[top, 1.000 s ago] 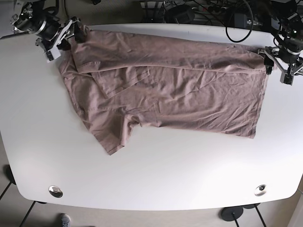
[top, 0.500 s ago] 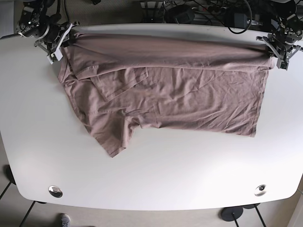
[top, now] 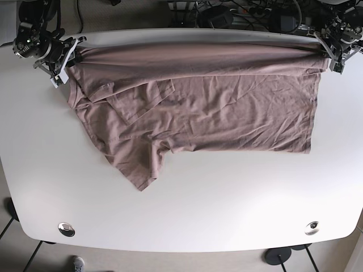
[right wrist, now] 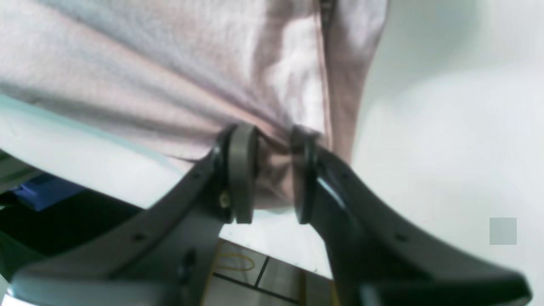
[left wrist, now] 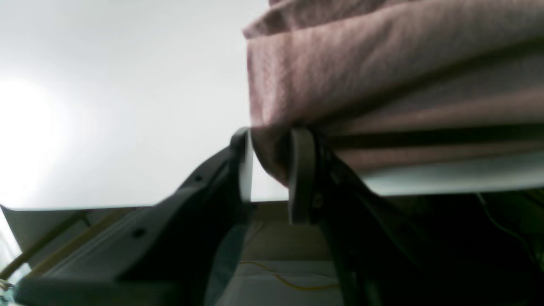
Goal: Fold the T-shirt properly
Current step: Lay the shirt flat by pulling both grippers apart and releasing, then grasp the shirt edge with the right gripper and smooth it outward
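A dusty-pink T-shirt (top: 210, 107) lies spread on the white table (top: 187, 215), its far edge stretched taut between my two grippers. My left gripper (top: 330, 55) is shut on the shirt's far right corner; the left wrist view shows the cloth (left wrist: 382, 76) pinched between the fingers (left wrist: 299, 170). My right gripper (top: 67, 58) is shut on the far left corner; the right wrist view shows the fabric (right wrist: 191, 72) bunched between the fingers (right wrist: 240, 170). A sleeve (top: 139, 167) points toward the table's front left.
Black cables and gear (top: 238, 14) lie beyond the table's far edge. Two round metal fittings (top: 66, 229) (top: 311, 228) sit near the front corners. Wheeled legs (top: 278, 256) show below the front edge.
Both grippers have moved apart, the left one toward the table's far edge, pulling the shirt's held edge taut. The folded-over layer is still there.
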`<state>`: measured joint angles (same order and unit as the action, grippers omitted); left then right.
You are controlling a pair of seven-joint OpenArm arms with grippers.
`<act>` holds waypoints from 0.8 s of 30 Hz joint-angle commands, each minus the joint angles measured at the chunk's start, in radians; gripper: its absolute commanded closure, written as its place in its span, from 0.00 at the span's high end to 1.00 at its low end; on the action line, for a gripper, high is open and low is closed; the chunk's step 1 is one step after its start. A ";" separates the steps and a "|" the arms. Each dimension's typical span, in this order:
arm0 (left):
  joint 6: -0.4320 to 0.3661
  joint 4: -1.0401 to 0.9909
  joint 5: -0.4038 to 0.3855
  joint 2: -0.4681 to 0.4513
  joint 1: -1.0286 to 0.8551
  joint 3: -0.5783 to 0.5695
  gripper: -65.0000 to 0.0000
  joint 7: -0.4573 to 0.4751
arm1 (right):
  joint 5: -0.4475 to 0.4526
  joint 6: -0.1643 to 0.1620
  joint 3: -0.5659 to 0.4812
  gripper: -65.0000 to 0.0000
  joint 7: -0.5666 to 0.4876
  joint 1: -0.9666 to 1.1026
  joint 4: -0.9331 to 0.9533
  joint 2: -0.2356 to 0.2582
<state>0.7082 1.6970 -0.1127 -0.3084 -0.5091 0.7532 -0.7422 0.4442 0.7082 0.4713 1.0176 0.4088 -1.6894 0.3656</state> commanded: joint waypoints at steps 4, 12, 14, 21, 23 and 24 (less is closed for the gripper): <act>-0.010 0.154 0.005 -0.022 0.043 0.065 0.19 -0.086 | -0.011 -0.010 0.057 0.22 0.028 0.035 -0.208 -0.014; -0.010 0.171 0.011 -0.025 0.217 -0.019 0.19 -0.176 | 0.087 -0.010 0.024 0.71 0.148 -0.113 -0.280 -0.081; -0.010 0.170 0.012 -0.022 0.217 -0.021 0.19 -0.176 | 0.083 -0.010 0.016 0.70 0.180 -0.162 -0.280 -0.129; -0.010 0.162 0.012 -0.021 0.220 -0.042 0.19 -0.176 | 0.077 -0.010 -0.231 0.71 0.177 -0.294 -0.242 -0.251; -0.010 0.163 0.012 -0.021 0.217 -0.054 0.19 -0.176 | 0.077 -0.010 -0.291 0.71 0.169 -0.360 -0.171 -0.264; -0.010 0.163 0.014 -0.021 0.217 -0.054 0.19 -0.176 | 0.077 -0.010 -0.329 0.71 0.142 -0.399 -0.108 -0.265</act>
<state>0.7040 1.8454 -0.0975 -0.3080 -0.2962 0.6918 -0.9276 0.5007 0.6964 0.1230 1.1557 0.0109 -1.7580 0.0952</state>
